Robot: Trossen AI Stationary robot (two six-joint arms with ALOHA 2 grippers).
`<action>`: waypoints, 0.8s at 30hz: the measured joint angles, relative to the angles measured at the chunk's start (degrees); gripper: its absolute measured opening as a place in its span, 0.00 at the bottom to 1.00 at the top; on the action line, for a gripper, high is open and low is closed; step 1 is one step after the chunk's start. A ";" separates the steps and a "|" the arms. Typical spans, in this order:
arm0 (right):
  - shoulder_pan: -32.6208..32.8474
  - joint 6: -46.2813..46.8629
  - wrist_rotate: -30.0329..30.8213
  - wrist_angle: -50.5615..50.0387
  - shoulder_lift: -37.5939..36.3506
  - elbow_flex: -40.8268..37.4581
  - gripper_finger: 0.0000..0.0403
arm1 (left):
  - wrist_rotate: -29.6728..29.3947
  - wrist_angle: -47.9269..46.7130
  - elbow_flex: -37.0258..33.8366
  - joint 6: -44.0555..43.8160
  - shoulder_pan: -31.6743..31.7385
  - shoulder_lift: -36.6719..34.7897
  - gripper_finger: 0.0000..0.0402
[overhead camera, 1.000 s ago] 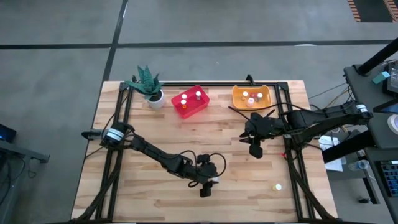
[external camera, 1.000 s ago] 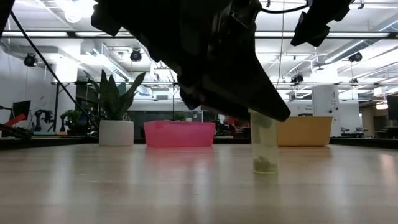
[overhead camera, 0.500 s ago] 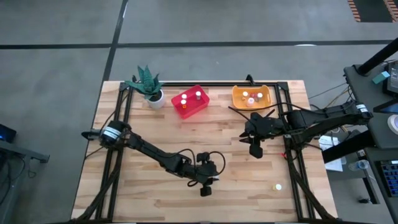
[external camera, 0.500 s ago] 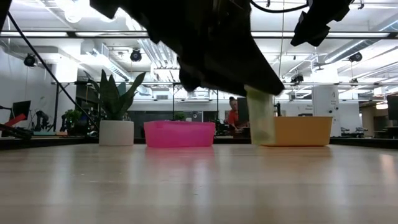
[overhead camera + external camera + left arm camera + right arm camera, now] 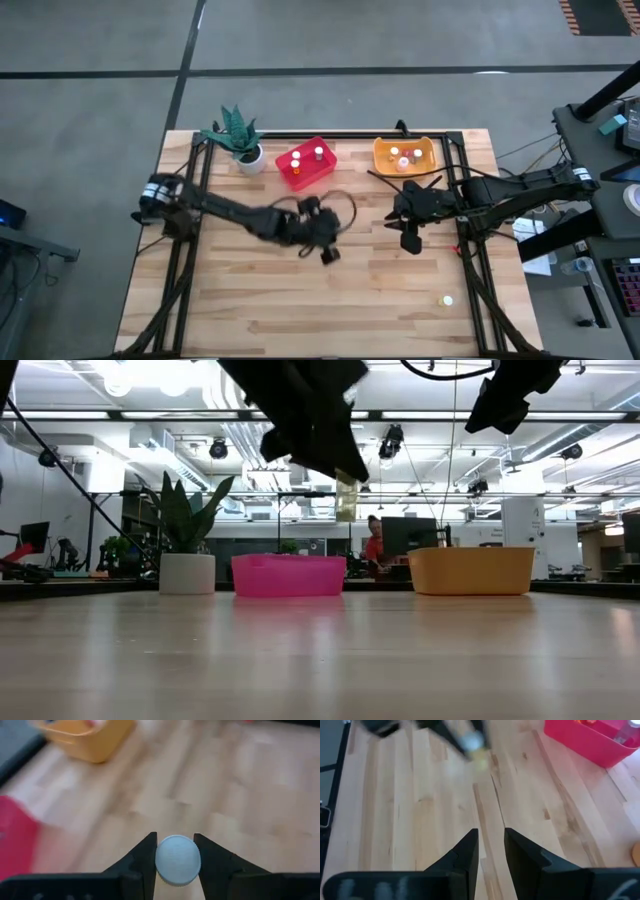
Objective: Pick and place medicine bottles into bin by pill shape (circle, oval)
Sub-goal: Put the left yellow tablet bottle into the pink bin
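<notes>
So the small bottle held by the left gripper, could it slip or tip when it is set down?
Probably stiff: the bottle keeps its round cap shape between the left gripper fingers. It looks light, hanging upright above the table. Being narrow and tall, it may tip on release.

- Bright ceiling strip lights lit the room evenly in the low view, and glared at the top.
- The left arm showed there as a dark, backlit silhouette.
- The bench carried a soft sheen.
- Motion blur smeared the left wrist view's background, yet the white cap stayed sharp.
- The right wrist view blurred the left arm.
</notes>
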 joint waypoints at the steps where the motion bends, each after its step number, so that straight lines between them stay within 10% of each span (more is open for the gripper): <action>1: 0.00 0.34 0.31 0.04 0.02 0.00 0.21 | -0.10 -0.28 -0.08 0.63 1.48 -0.19 0.24; 24: -0.02 4.91 7.72 0.95 0.00 0.00 0.21 | -0.29 2.29 -0.89 3.44 29.03 -1.13 0.24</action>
